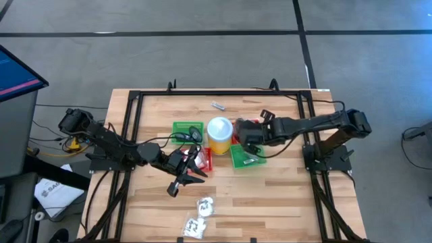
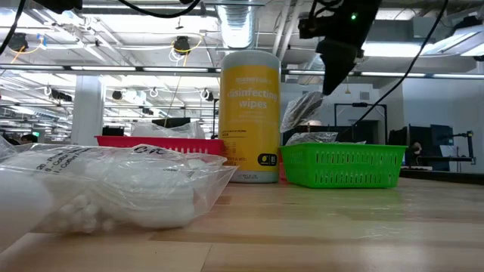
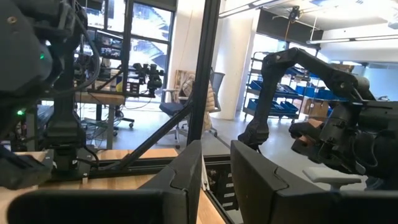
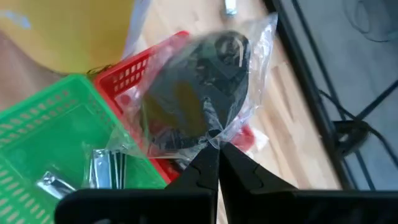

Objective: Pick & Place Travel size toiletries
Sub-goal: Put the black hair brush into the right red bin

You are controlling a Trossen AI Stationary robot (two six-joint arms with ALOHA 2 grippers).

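Above table baskets, right fingers [image 4: 214, 152] pinch clear bag [image 4: 202, 93]; left's slightly parted.

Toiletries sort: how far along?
Done: silvery metal pieces lie in a green basket. In hand: the right gripper is shut on a clear bag of dark pieces above the red basket. Left: two white packets near the table's front edge, one small piece at the back.
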